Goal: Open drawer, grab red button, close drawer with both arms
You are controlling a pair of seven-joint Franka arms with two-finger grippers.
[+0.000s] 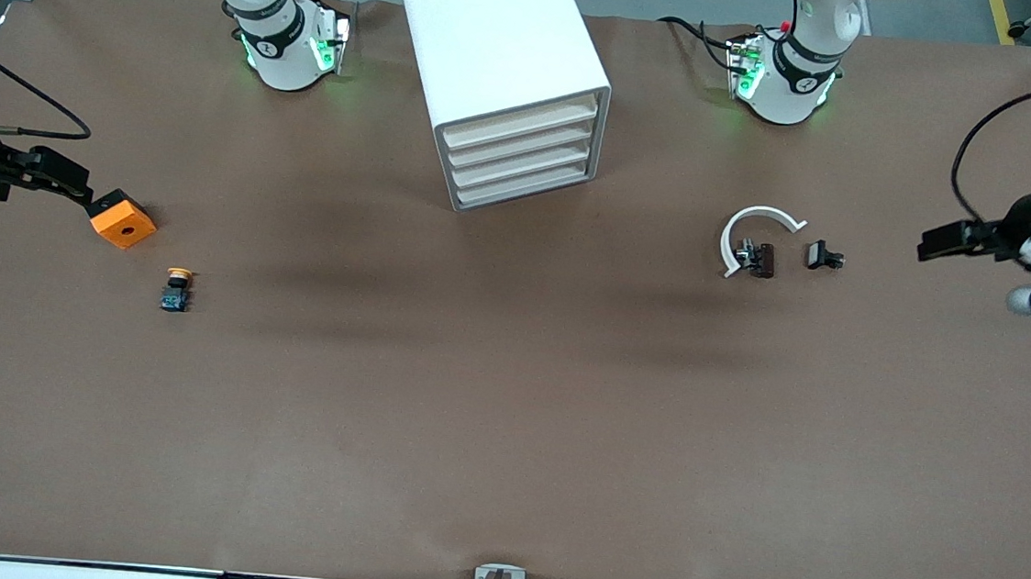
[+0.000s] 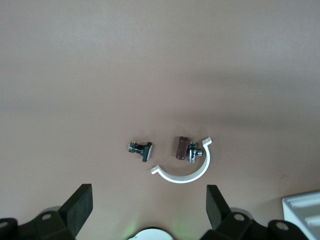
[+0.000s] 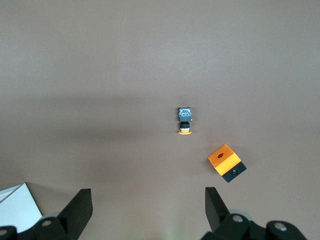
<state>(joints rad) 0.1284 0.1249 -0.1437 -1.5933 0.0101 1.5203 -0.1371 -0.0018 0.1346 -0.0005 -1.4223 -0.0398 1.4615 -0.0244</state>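
Observation:
The white cabinet (image 1: pixel 498 40) stands at the table's middle, near the robots' bases. Its four pale-fronted drawers (image 1: pixel 523 152) are all shut. A corner of the cabinet shows in the left wrist view (image 2: pixel 302 215) and in the right wrist view (image 3: pixel 17 207). No red-capped button is in view. My left gripper (image 1: pixel 942 242) is open and empty, up in the air over the left arm's end of the table (image 2: pixel 148 207). My right gripper (image 1: pixel 73 186) is open and empty, up over the right arm's end, beside the orange cube (image 3: pixel 148 210).
An orange cube with a hole (image 1: pixel 123 219) (image 3: pixel 226 162) and a yellow-orange capped button (image 1: pixel 176 289) (image 3: pixel 185 120) lie toward the right arm's end. A white C-shaped clamp (image 1: pixel 746 223) (image 2: pixel 192 172), a brown block with a bolt (image 1: pixel 757 258) and a small black part (image 1: pixel 824 256) (image 2: pixel 141 149) lie toward the left arm's end.

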